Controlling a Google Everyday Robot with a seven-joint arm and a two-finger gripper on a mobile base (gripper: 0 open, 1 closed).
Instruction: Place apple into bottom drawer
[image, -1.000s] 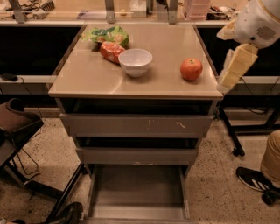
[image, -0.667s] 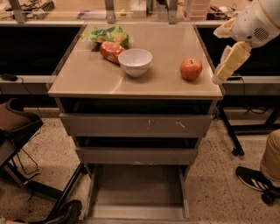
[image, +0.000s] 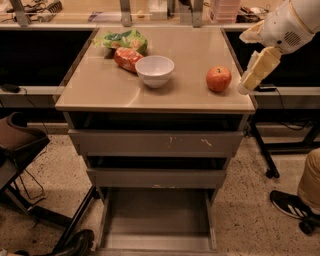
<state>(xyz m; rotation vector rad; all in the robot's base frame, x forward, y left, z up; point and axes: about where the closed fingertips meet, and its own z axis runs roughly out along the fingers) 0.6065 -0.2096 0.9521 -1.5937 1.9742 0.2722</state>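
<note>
On the right side of the counter (image: 100, 95), the red apple (image: 218, 79) sits to the right of a white bowl (image: 155, 70), with a red-orange snack bag (image: 126, 57) at far left. The claw (image: 246, 86) hangs just right of the apple, not touching it; it is wide open. Below, the bottom drawer (image: 157, 215) stands pulled out.
</note>
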